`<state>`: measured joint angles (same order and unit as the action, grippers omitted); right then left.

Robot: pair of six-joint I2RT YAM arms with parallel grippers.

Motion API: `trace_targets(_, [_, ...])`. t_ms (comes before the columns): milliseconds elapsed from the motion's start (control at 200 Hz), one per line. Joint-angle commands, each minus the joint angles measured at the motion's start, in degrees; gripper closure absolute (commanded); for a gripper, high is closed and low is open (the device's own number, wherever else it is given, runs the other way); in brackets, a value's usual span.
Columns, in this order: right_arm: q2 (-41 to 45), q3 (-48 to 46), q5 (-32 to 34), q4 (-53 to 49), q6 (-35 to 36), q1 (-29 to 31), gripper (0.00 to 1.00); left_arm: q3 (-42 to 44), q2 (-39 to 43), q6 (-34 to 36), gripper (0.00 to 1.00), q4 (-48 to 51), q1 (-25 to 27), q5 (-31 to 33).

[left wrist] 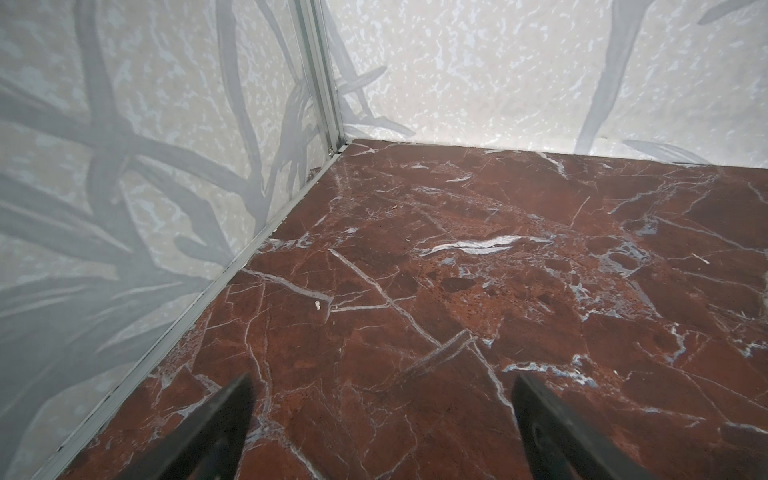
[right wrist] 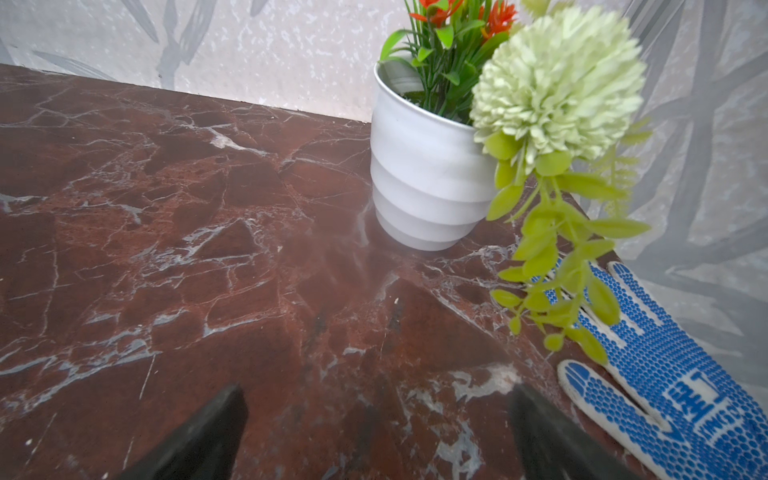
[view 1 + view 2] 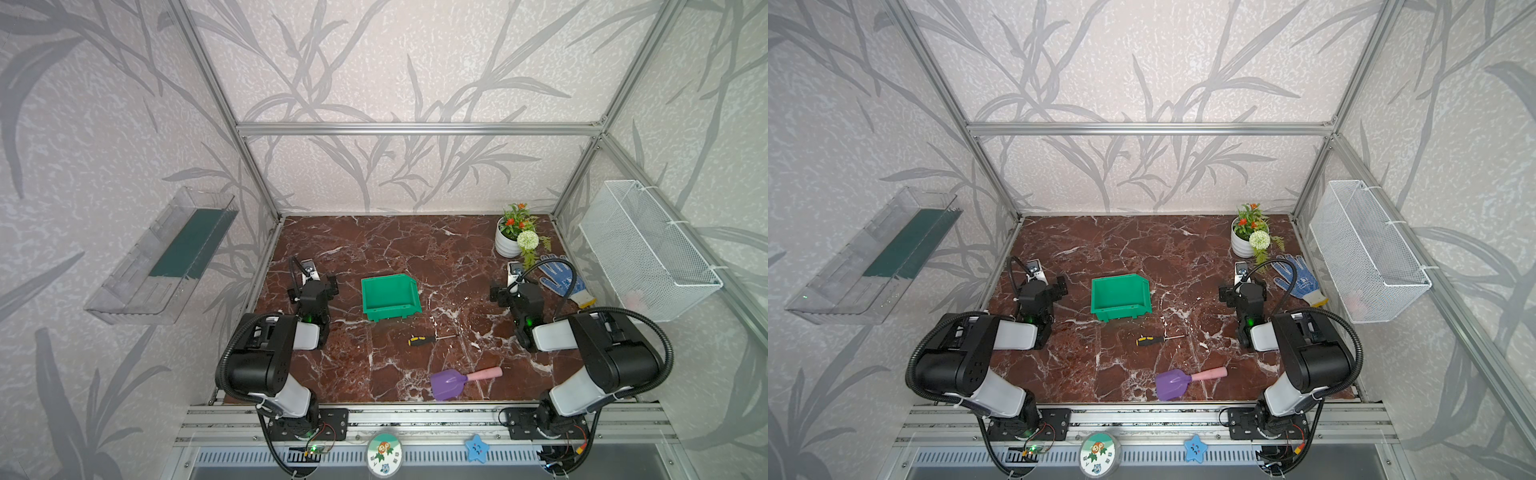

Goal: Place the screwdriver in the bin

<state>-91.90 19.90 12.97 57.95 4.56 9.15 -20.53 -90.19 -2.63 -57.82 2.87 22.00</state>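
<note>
The screwdriver (image 3: 428, 339) lies flat on the table (image 3: 353, 249) just in front of the bin (image 3: 392, 311), unheld; the right gripper (image 2: 376, 399) and left gripper (image 1: 380, 386) hover well apart from it, jaws spread wide and empty, likely readied for the pick

Two black arms (image 3: 257, 361) with white-grey link covers (image 3: 306, 336), ribbed black cables (image 3: 648, 320), green lights (image 3: 309, 319)

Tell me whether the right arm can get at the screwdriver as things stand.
Probably yes: the screwdriver lies on bare tabletop, touching nothing, and the right gripper is open and empty.
</note>
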Motion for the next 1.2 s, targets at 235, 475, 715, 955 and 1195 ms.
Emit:
trace_targets(235, [13.93, 3.73, 2.41, -17.03, 4.27, 2.88, 0.01, 6.11, 17.65, 0.72, 0.01, 4.88, -0.65, -3.03])
trace_targets(475, [24.97, 18.28, 11.0, -52.28, -1.78, 7.44, 0.01, 2.72, 39.9, -20.8, 0.01, 24.51, 1.32, -11.53])
trace_targets(715, [35.66, 13.98, 6.58, -52.73, -27.56, 7.38, 0.01, -7.08, 41.58, -30.24, 0.01, 41.31, 4.35, -20.77])
trace_targets(955, [31.12, 17.6, -6.87, -53.68, -23.6, 16.5, 0.01, -11.29, 39.13, -31.75, 0.01, 53.95, 19.05, -16.78])
trace_targets(1195, [9.78, 33.28, -8.22, -62.87, -20.19, 28.92, 0.01, -14.9, 35.82, -35.22, 0.01, 65.37, 20.06, -20.77])
